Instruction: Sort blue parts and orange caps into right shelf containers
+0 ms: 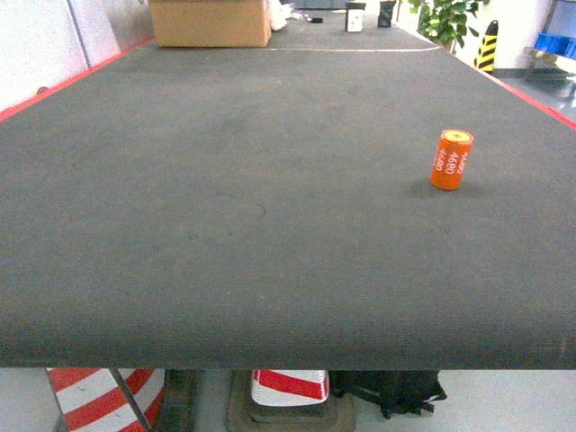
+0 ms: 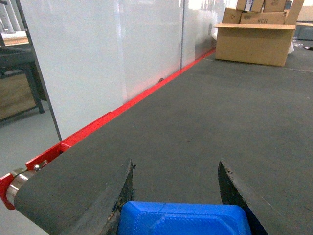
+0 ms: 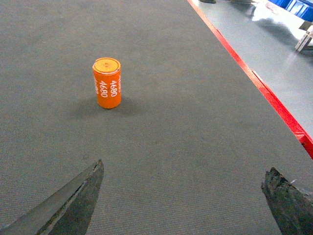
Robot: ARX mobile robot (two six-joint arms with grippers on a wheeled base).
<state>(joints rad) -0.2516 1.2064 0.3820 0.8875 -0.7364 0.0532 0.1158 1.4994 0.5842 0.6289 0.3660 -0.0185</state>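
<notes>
Orange battery cell [image 1: 451, 159] stands up tall on the grey table [image 1: 225, 198], over on the right side and well away from the edges. Its long side goes up and down, its yellowish top faces up, and the white "4680" print runs down its side. The right gripper [image 3: 186, 200] has its jaws spread wide with nothing between them, and the cell sits ahead of it, to the left. The left gripper [image 2: 176, 196] is closed on a blue part [image 2: 183, 219] near the table's red edge [image 2: 122, 107]. A cardboard box [image 1: 210, 22] sits at the far end.
</notes>
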